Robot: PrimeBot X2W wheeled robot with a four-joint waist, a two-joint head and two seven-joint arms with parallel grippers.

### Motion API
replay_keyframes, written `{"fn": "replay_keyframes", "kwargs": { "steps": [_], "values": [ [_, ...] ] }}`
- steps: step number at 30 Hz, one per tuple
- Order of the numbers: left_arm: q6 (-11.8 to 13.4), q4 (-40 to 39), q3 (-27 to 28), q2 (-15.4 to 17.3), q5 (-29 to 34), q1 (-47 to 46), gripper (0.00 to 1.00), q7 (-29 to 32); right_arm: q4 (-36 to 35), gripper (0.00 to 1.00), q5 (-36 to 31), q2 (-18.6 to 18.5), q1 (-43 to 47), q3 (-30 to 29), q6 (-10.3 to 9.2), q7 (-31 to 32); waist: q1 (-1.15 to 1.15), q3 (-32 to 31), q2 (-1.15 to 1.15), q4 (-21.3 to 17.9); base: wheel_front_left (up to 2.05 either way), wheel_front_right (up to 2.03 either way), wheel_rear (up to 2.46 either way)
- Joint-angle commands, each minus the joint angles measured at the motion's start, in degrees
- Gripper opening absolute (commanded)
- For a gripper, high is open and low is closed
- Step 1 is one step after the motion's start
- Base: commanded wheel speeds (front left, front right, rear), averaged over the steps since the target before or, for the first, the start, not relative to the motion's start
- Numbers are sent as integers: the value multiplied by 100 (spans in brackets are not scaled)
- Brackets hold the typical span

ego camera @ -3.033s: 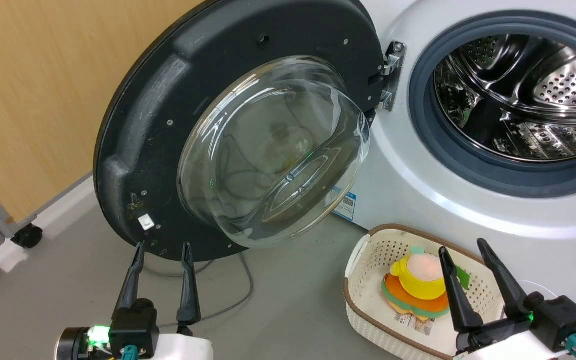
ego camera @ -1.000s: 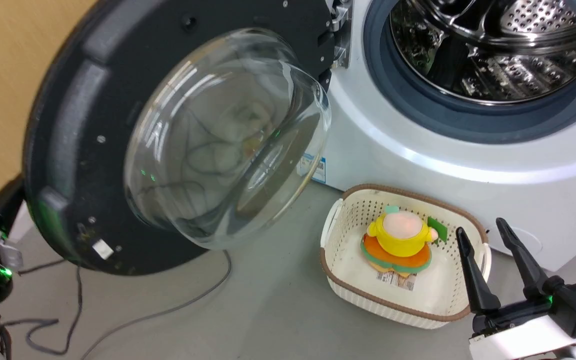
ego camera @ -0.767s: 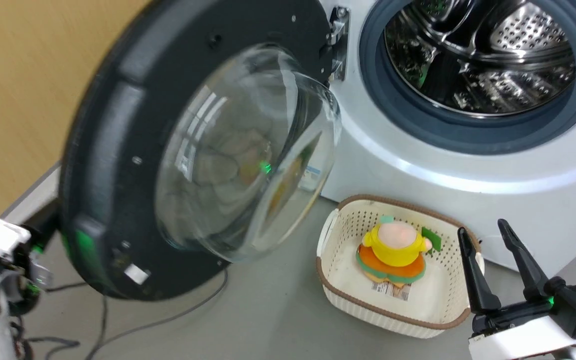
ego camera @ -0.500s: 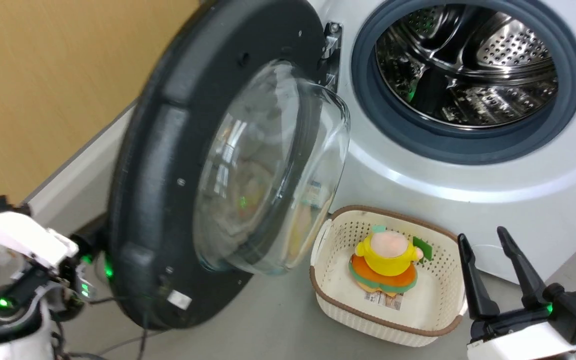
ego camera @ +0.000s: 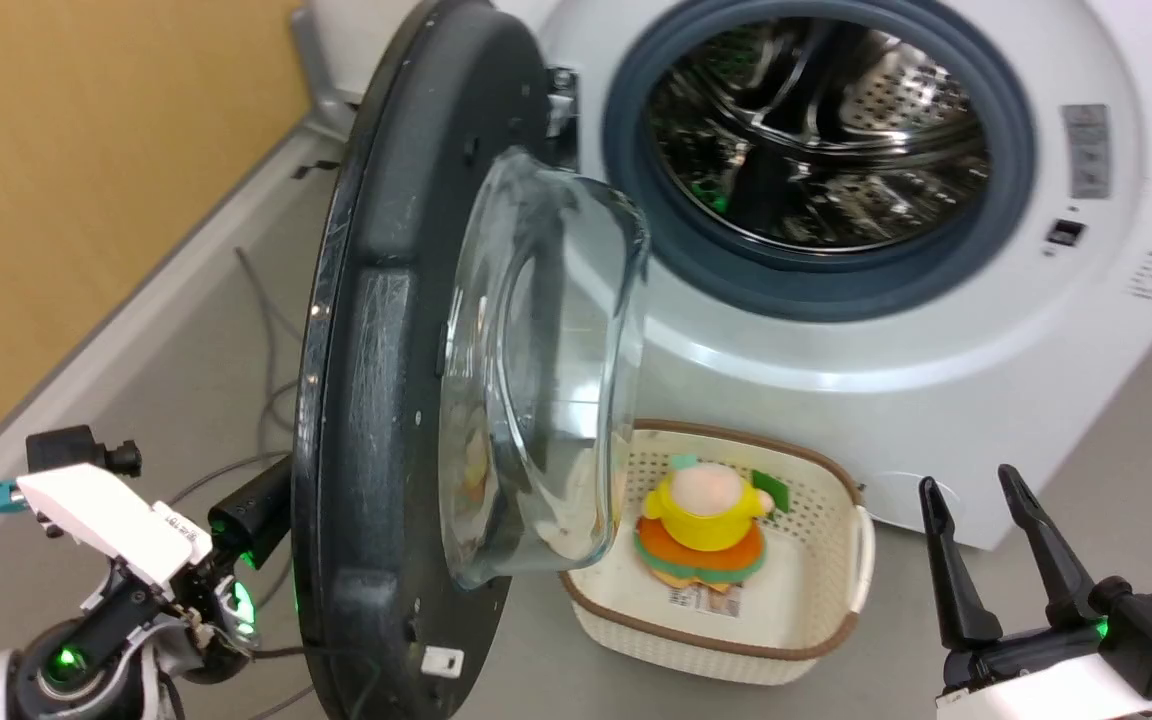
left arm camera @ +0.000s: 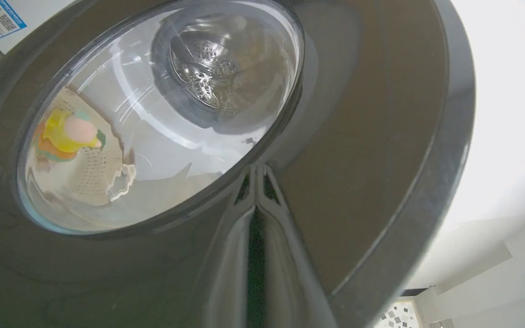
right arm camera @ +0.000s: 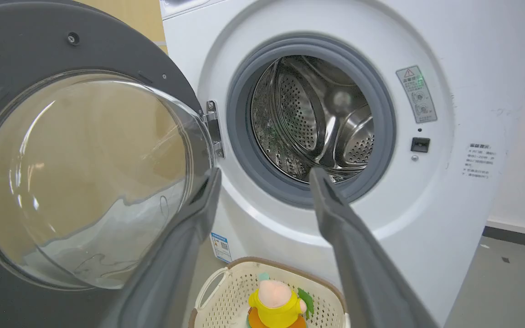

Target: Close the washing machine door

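The washing machine door (ego camera: pixel 386 330) stands half open and nearly edge-on in the head view, its glass bowl (ego camera: pixel 546 370) bulging toward the washing machine (ego camera: pixel 936 380). The steel drum (ego camera: pixel 816 140) is uncovered. My left arm (ego camera: pixel 106 510) is low on the door's outer side, its fingers hidden by the rim. In the left wrist view my left gripper (left arm camera: pixel 257 167) is shut, with its tips against the door's dark outer face (left arm camera: pixel 358 114) beside the window. My right gripper (ego camera: pixel 966 480) stands open and empty at the lower right, apart from the door (right arm camera: pixel 16 54). Its open fingers (right arm camera: pixel 198 214) frame the drum (right arm camera: pixel 312 118).
A white basket (ego camera: pixel 841 590) holding a yellow and orange plush toy (ego camera: pixel 701 505) sits on the grey floor before the machine, its left side behind the glass bowl. Cables (ego camera: pixel 266 330) trail on the floor left of the door. A wooden wall (ego camera: pixel 86 150) runs along the left.
The door has swung from wide open to about halfway toward the machine. My left arm has gone round to its outer side. The head view has shifted; my right gripper stays open.
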Motion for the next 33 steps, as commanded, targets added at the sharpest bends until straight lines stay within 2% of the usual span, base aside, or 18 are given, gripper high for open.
{"fn": "replay_keyframes", "kwargs": {
  "steps": [1, 6, 13, 18, 23, 31, 32, 33],
  "values": [
    [64, -93, -76, -36, -129, 105, 0, -158, -4, 100, 7, -4, 48, 6, 5, -25, 0, 22, 0, -179, 0, 0, 0],
    [176, -177, -536, -45, -631, 247, 0, -794, 2, 100, 6, -27, 18, 34, 5, -25, 0, 88, 0, -519, 0, 0, 0],
    [67, -166, -1299, -47, -1331, 487, 0, -1576, -8, 100, 10, -73, -39, 49, 5, -25, 0, 217, 0, -1064, 0, 0, 0],
    [-147, -140, -1825, -47, -1858, 555, 0, -2103, -9, 100, 12, -95, -64, 35, 5, -25, 0, 308, 0, -1441, 0, 0, 0],
    [-412, 53, -2325, -47, -2078, 483, 0, -2679, -16, 100, 25, -110, -124, 45, 5, -25, 0, 436, 0, -1826, 0, 0, 0],
    [-843, 569, -2936, -47, -1933, 55, 0, -3530, -35, 100, 48, -124, -191, 43, 5, -25, 0, 659, 0, -2357, 0, 0, 0],
    [-981, 892, -3157, -47, -1676, -224, 0, -3965, -47, 100, 56, -112, -217, 40, 5, -25, 0, 758, 0, -2570, 0, 0, 0],
    [-1005, 1015, -3225, -47, -1603, -323, 0, -4113, -53, 100, 57, -104, -229, 35, 5, -25, 0, 797, 0, -2640, 0, 0, 0]
  ]
}}
